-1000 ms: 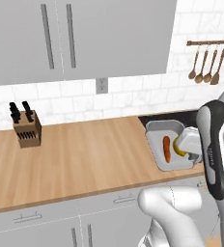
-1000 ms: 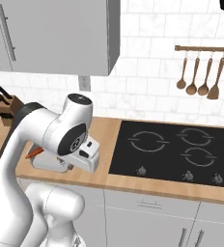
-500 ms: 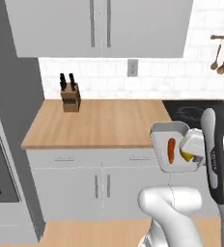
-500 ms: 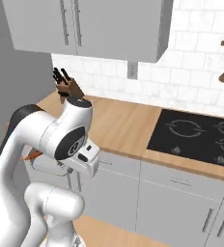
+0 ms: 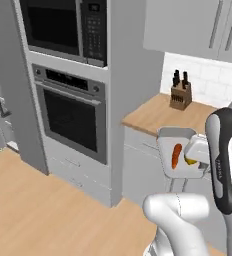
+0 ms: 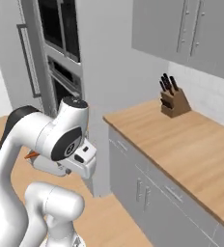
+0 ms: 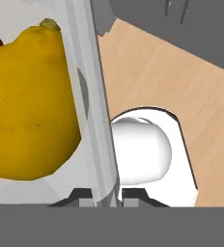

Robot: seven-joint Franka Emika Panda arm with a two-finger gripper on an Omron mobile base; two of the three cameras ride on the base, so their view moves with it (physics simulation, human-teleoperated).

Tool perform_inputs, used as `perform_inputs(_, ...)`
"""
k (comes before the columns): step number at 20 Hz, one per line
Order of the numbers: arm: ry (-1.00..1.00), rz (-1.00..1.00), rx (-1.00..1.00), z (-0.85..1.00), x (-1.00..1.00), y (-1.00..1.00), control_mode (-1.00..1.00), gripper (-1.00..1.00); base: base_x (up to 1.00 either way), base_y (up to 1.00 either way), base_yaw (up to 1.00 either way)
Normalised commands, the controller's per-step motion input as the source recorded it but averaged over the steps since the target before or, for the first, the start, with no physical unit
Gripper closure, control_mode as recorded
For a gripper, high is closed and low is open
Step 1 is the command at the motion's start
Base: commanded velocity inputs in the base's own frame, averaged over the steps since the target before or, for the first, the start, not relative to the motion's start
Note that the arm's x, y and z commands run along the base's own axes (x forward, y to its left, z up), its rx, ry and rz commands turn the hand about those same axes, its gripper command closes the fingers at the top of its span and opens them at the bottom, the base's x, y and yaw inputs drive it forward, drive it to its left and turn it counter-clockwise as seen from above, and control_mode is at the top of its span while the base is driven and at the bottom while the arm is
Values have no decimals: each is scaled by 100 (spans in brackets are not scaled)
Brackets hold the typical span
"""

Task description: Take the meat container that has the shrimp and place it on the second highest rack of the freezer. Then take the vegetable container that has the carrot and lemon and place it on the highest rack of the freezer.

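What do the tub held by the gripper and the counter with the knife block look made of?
The shallow tub with carrot and lemon looks like glossy opaque plastic: its thin wall hides the lemon's edge. The pale brown counter looks like matte wood, judging by its faint grain lines.

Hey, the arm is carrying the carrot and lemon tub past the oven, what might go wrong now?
The end effector pinches only one thin wall of the vegetable container, so the tub might tilt or slip. The lemon sits loose against that wall and may roll. The counter corner is close beside the tub.
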Motion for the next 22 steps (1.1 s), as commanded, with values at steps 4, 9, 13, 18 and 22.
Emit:
perform_inputs(4, 0, 0, 0, 0, 0, 0, 100, 100, -4, 30, 92)
perform_inputs(9, 0, 0, 0, 0, 0, 0, 100, 100, 30, 30, 76)
perform_inputs(13, 0, 0, 0, 0, 0, 0, 100, 100, 100, 25, 15)
perform_inputs(18, 0, 0, 0, 0, 0, 0, 100, 100, 100, 37, 0)
perform_inputs(22, 0, 0, 0, 0, 0, 0, 100, 100, 100, 51, 0)
